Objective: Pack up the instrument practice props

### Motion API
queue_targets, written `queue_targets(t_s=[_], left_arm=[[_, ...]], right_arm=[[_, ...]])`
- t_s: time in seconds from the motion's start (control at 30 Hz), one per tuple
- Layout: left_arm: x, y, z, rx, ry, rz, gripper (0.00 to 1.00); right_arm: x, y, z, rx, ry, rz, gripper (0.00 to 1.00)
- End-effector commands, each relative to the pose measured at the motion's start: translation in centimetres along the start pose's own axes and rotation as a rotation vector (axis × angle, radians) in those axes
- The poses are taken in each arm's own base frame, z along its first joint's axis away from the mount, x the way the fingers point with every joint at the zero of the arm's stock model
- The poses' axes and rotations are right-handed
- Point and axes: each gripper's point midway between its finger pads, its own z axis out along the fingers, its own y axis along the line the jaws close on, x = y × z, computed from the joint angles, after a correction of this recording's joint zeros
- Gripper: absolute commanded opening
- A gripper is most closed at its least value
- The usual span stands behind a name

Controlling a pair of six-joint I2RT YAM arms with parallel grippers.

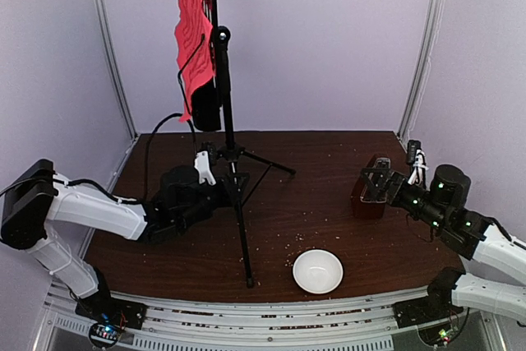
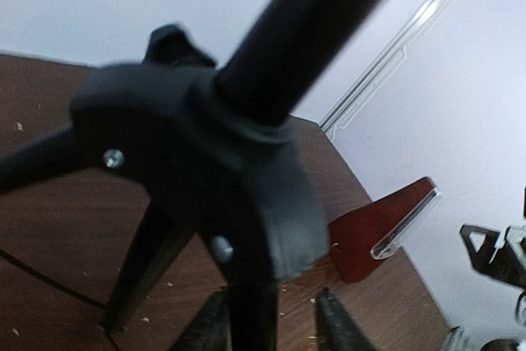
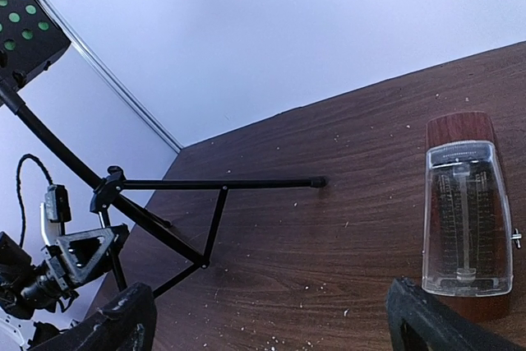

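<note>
My left fingers (image 2: 215, 330) stand slightly parted around the music stand (image 1: 233, 162) tube, upright centre-left on the surface (image 1: 329, 219); my right fingers (image 3: 123, 322) gape wide near the metronome (image 3: 462, 219).

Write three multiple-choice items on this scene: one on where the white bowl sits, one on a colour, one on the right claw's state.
1. On the table, the white bowl stands:
A. by the back edge
B. by the front edge, right of the music stand's nearest foot
C. under the left arm

2. The large sheet hanging on the music stand is:
A. red
B. blue
C. yellow

3. The right claw is:
A. shut on a sheet
B. shut on the bowl
C. wide open, holding nothing

Answers:
1 B: the top view shows it close to the arms' side, right of that foot.
2 A: the paper is plainly red in the top view.
3 C: the right wrist view shows it spread wide, with the metronome beyond it untouched.
</note>
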Motion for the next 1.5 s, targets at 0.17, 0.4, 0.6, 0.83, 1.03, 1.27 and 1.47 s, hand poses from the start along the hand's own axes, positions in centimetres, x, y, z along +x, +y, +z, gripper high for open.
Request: queue_targets(t_s=[0.17, 0.4, 0.6, 0.83, 1.03, 1.27, 1.47], left_arm=[[-5.5, -1.5, -4.8, 0.027, -0.066, 0.138, 0.83], [-5.2, 4.4, -9.2, -0.01, 0.048, 0.111, 0.89], [-9.9, 8.0, -10.9, 0.01, 0.162, 0.149, 0.91], [-18.4, 9.1, -11.5, 0.01, 0.109, 0.24, 0.91], [-20.9, 11.4, -12.8, -0.147, -0.052, 0.353, 0.91], [-19.5, 12.5, -12.6, -0.171, 0.014, 0.395, 0.91], [-18.8, 12.4, -12.2, -0.143, 0.035, 0.384, 0.9]], right_arm=[[-1.5, 1.0, -0.1, -0.009, -0.01, 0.001, 1.0], [-1.3, 3.5, 1.6, -0.104, 0.019, 0.03, 0.96], [0.3, 8.5, 3.4, -0.144, 0.056, -0.066, 0.95], [7.0, 14.6, 8.2, -0.136, 0.212, -0.167, 0.95], [12.9, 19.0, 12.1, -0.116, 0.297, -0.241, 0.93], [15.8, 19.6, 16.4, 0.018, 0.323, -0.36, 0.82], [15.4, 19.7, 18.4, 0.084, 0.27, -0.42, 0.61]])
